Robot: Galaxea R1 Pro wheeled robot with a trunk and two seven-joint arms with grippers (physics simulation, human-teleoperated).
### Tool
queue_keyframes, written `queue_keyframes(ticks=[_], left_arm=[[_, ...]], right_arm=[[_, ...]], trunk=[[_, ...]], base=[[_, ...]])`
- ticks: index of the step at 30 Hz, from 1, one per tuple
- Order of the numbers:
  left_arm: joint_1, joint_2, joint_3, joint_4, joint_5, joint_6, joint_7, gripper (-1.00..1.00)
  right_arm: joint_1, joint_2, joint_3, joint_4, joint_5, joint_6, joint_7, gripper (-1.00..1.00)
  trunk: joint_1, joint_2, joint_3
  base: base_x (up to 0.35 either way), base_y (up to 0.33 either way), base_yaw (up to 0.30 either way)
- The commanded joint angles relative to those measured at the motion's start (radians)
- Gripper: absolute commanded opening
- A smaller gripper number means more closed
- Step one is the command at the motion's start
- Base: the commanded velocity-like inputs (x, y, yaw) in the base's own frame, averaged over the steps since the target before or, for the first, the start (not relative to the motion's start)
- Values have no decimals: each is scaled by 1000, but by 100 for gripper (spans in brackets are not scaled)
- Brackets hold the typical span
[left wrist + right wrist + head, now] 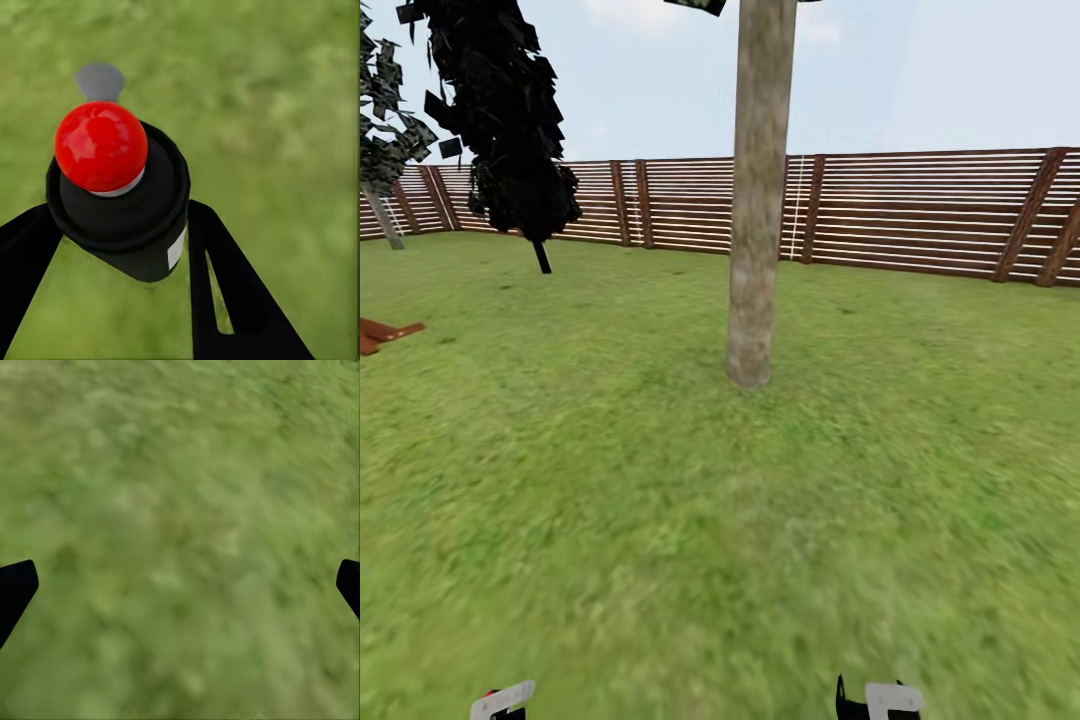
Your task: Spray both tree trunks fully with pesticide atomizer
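Green lawn surrounds the tree trunk [758,200] at frame centre; left gripper [124,240] fingers clamp the pesticide atomizer [112,187], right gripper [180,585] spread empty; spraying apparently remains.

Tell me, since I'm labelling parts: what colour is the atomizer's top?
Glossy red, clearest in the left wrist view, on the pesticide atomizer held by the left gripper.
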Motion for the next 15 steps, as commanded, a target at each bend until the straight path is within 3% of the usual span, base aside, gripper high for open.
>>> queue_keyframes(ticks=[1,15], left_arm=[[-1,0,7,1,-11,-4,2,-100],[-1,0,7,2,-11,-2,2,-100]], right_arm=[[-1,0,-6,1,11,-1,-6,100],[-1,0,-6,1,11,-1,-6,100]], trunk=[[0,0,-1],[0,0,-1]], base=[[339,0,0],[338,0,0]])
